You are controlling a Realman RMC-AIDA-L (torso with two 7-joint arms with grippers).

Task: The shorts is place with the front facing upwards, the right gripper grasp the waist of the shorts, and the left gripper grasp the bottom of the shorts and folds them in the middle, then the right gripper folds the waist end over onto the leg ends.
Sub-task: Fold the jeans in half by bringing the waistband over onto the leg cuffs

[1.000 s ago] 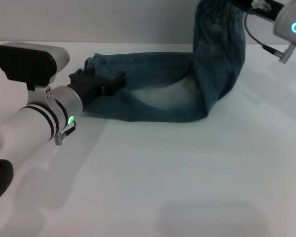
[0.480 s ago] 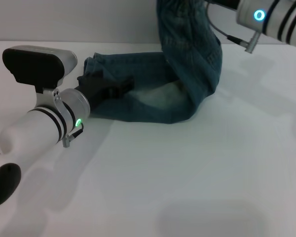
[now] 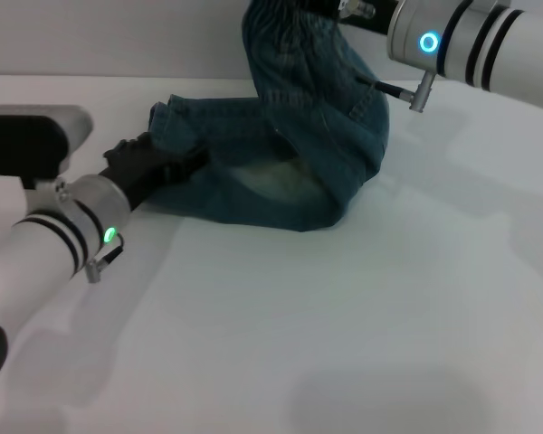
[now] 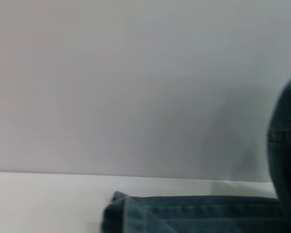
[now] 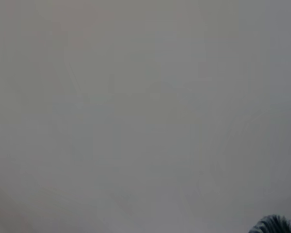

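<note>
Jaws on my right gripper (image 3: 330, 7) sit at the top edge of the head view, shut, and the waist of the shorts (image 3: 281, 172) hangs from them. My left gripper (image 3: 149, 161) lies low at the leg ends; its jaws are dark against the denim and I cannot tell how wide they stand. One pair of shorts, two grippers. The shorts lie on the desk (image 3: 344, 325) with their long axis running left to right, leg ends to my left, the waist lifted high on the right. I judge the coming move carries the waist leftward and down onto the leg ends; my right arm does it, with my left arm moving too.
</note>
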